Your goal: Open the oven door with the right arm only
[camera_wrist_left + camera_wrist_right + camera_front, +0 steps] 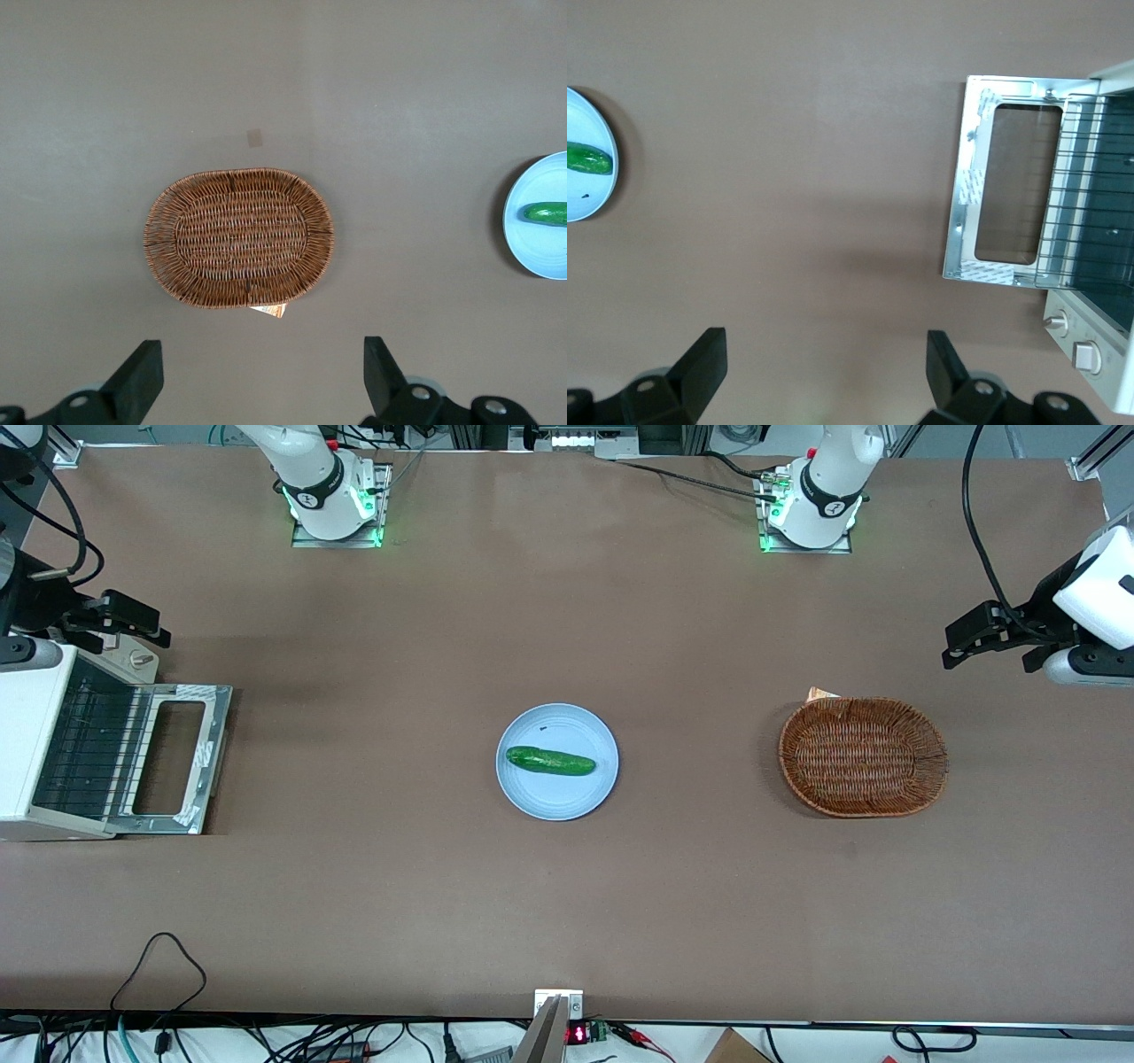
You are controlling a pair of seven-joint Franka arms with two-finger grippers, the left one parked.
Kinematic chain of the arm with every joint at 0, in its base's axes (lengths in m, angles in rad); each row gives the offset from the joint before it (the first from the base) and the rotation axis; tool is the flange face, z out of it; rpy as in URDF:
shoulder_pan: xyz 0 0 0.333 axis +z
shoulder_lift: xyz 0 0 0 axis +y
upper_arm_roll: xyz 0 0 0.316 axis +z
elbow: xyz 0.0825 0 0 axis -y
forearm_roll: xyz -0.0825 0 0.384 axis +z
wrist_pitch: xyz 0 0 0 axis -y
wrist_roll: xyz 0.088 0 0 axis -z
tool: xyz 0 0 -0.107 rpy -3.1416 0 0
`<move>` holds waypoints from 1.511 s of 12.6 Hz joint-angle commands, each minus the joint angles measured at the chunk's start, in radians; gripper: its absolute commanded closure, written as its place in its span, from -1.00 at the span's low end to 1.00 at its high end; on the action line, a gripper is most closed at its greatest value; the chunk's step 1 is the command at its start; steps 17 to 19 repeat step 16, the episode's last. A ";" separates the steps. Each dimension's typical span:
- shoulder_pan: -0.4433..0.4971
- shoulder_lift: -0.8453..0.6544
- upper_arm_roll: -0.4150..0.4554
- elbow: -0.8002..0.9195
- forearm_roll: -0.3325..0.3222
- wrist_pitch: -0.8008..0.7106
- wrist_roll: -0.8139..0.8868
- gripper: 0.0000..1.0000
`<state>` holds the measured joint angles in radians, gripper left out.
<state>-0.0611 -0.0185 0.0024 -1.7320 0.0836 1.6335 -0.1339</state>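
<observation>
Brown table (567,886) holds the oven (35,744), its oven door (177,757) lying flat open, job apparently done, empty gripper (133,624) spread wide above.

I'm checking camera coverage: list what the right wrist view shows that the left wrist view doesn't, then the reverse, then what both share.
Only the right wrist view shows the oven, its wire rack, its oven door lying folded down flat on the table, and the open gripper high above bare table, away from the oven. Only the left wrist view shows the wicker basket. Both show the blue plate with the cucumber and the brown table.
</observation>
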 commanded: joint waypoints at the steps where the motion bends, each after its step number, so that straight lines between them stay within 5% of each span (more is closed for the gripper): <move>1: 0.094 -0.011 -0.056 -0.009 -0.002 0.017 0.014 -0.99; 4: 0.126 -0.021 -0.108 -0.008 -0.010 0.020 0.010 -0.99; 7: 0.080 -0.015 -0.049 -0.005 -0.051 0.057 0.005 -0.99; 19: 0.064 -0.008 -0.042 -0.003 -0.042 0.049 0.069 -0.99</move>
